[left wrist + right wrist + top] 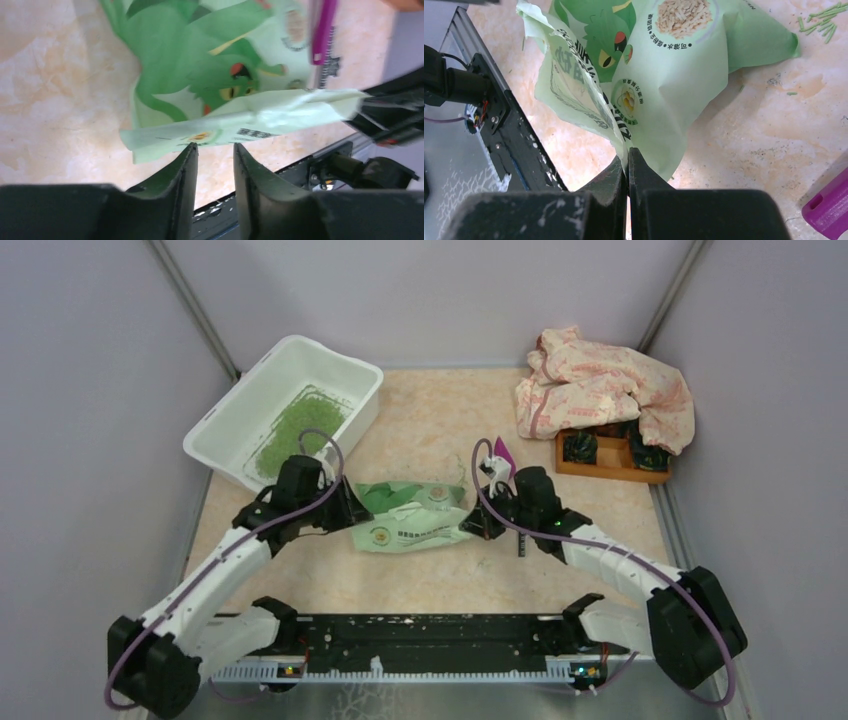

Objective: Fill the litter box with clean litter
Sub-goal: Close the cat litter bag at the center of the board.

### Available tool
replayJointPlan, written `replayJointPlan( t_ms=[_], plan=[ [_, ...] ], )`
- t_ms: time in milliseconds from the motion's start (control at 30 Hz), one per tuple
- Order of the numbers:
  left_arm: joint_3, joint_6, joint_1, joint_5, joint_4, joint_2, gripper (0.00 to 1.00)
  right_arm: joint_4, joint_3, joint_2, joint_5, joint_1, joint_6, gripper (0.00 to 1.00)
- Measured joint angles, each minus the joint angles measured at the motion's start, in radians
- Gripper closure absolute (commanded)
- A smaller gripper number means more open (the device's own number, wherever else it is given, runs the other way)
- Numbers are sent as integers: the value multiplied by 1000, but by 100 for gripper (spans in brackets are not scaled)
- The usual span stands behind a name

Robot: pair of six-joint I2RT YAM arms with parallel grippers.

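1. Pinching one end of the litter bag, the right hand was closed tight on a fold of the plastic. This was probably to hold the limp bag's edge up off the worktop for the left hand to grip.
2. The left hand had its jaws a narrow gap apart with nothing between them. The bag's other end lay just past its fingertips, ungripped.
3. The bag therefore lay between the two hands, held only at the right hand's end. It looked slack and largely emptied, so another pour would likely need a fresh grip from the left hand.
4. The litter box stood just beyond the left hand and well apart from the right hand.
5. The clean litter formed a green patch over only part of the box floor, so I judged the fill partial.
6. A few stray pellets lay on the worktop past the bag from the right hand, suggesting a small spill.
7. A purple object sat just beside the right hand; I could not tell what it was.
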Motion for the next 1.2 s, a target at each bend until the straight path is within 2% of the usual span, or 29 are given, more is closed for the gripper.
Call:
replayJointPlan(
  t_ms=[33,167,300,400,600,933,1200],
  plan=[
    [18,4,0,1,-9,-37,42,0,0,-6,2,1,-1,100],
    [44,43,1,8,-24,-164,33,-2,0,-7,6,2,-2,100],
    [16,74,2,11,-31,-239,30,-3,1,-6,6,2,-2,100],
    [-3,85,3,28,-28,-243,29,-14,16,0,7,2,-2,100],
    [-26,106,4,68,16,-142,28,-4,58,26,-15,-5,0,100],
    [19,194,24,8,66,-197,28,55,184,157,-227,-151,34,100],
    [43,244,33,-46,45,-215,29,188,235,249,-366,-220,107,100]
  ],
)
